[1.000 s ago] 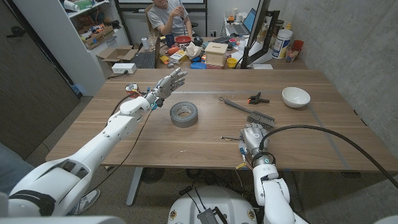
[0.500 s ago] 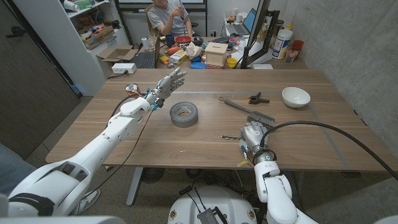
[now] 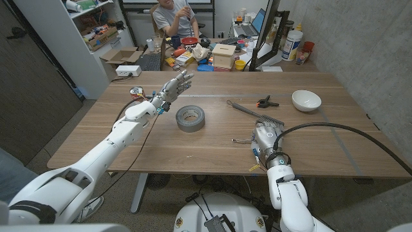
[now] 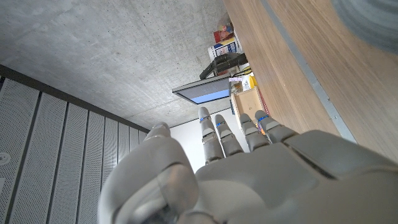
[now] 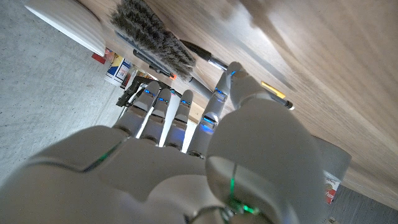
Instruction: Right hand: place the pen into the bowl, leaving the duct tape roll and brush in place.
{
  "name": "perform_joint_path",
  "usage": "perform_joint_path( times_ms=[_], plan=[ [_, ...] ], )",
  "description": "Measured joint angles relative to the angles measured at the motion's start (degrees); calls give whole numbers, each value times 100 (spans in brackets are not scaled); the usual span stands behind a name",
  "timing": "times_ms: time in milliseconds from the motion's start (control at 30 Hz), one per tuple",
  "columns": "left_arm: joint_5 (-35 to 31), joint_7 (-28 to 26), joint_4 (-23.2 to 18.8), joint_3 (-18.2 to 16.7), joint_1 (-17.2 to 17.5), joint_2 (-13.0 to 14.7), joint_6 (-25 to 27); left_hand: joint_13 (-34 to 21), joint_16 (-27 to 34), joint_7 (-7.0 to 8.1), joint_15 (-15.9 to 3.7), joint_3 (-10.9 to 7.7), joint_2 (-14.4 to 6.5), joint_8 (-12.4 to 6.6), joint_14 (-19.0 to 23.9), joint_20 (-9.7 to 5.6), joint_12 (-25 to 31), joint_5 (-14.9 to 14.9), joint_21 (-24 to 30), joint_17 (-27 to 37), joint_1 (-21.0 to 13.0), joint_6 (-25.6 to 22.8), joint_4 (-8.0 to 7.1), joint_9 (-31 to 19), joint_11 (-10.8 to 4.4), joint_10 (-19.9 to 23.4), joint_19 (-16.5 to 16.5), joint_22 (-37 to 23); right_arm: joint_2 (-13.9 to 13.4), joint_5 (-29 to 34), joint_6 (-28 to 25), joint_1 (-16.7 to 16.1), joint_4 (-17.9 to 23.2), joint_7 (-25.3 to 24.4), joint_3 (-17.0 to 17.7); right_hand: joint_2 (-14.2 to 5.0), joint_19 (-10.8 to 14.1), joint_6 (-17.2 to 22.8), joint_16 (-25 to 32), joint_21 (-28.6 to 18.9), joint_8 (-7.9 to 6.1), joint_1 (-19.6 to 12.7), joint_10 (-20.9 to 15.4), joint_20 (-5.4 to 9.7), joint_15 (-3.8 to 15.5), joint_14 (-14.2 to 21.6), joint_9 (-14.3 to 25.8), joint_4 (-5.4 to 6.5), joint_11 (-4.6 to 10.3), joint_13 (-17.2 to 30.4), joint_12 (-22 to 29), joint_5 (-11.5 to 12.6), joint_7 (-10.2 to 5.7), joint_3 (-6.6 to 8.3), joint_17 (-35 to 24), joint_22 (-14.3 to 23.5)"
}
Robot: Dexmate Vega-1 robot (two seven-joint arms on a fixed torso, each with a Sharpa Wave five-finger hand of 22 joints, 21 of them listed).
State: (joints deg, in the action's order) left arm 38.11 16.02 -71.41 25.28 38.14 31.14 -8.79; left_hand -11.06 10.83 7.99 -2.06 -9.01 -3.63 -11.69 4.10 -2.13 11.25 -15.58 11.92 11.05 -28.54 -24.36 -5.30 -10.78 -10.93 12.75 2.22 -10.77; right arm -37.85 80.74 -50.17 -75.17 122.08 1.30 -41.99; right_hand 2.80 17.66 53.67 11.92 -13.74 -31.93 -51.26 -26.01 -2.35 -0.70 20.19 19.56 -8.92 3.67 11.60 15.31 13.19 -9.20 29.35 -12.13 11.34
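Up close, pen (image 5: 249,74) held in right hand (image 5: 186,162) fingers (image 5: 163,112)

Matt brown wood-grain worktop (image 3: 129,138); glossy white bowl (image 3: 306,100); dull grey duct tape roll (image 3: 190,118); brush (image 5: 152,37) with coarse grey bristles; smooth pale plastic right hand (image 5: 180,162).

A black clamp (image 3: 264,102) lies on the wooden counter (image 3: 129,142), well beyond the right hand (image 3: 262,138). Past the far edge sits a person (image 3: 174,16) at a cluttered desk (image 3: 193,55), with a laptop (image 3: 252,24) nearby.
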Motion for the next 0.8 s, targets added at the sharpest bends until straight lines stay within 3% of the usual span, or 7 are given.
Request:
perform_joint_path(
  times_ms=[800],
  plan=[
    [-20,-27,-72,4,14,-21,-87,0,0,0,0,0,0,0,0,0,0,0,0,0,0,0,0,0,0,0,0,0,-38,132,318,-89,291,115,483,8,40,0,0,0,-8,-7,1,40,30,31,0,23,0,27,44,-22,0,23,0,-1]
  ],
)
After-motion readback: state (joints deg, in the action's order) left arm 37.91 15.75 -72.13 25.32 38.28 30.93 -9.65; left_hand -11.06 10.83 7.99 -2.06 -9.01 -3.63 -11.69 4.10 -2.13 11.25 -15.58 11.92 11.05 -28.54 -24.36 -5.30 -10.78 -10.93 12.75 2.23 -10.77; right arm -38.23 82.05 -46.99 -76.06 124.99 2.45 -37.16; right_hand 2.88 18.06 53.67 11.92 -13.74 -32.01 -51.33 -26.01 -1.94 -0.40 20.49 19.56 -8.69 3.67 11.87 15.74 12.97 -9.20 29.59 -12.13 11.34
